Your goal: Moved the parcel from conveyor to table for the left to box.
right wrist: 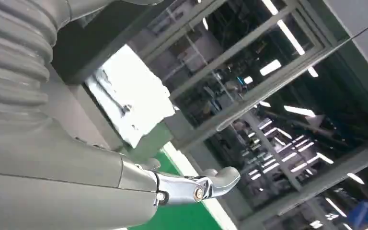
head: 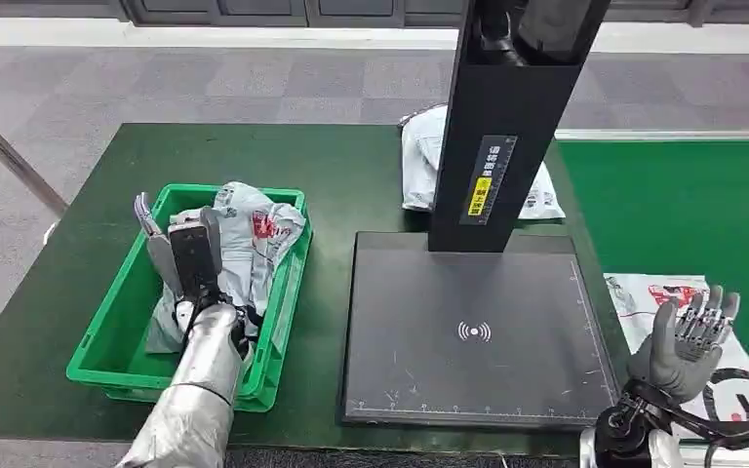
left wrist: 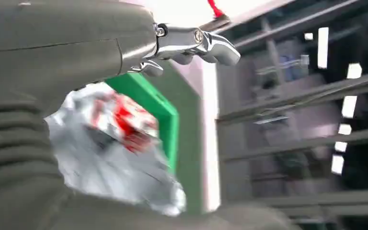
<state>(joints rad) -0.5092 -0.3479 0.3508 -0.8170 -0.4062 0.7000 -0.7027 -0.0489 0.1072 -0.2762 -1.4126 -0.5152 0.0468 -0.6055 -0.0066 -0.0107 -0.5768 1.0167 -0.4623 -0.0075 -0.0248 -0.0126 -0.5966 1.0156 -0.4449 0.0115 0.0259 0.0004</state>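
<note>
Nearest the robot, the right hand is hovering raised at the right edge, palm turned up, fingers spread apart and holding nothing; just under and beyond it a white parcel with red and black print is lying flat on the green conveyor. On the other side the left hand is hanging over the green box, fingers extended upward and gripping nothing; the left wrist view is showing its thumb clear of the bag below. Inside the box a crumpled grey parcel with red marks is sitting against the far wall. Between box and conveyor, a black scanner base is resting on the dark green worktop, its black column rising at the back. Behind the column another white parcel is lying on the worktop, partly hidden.
</note>
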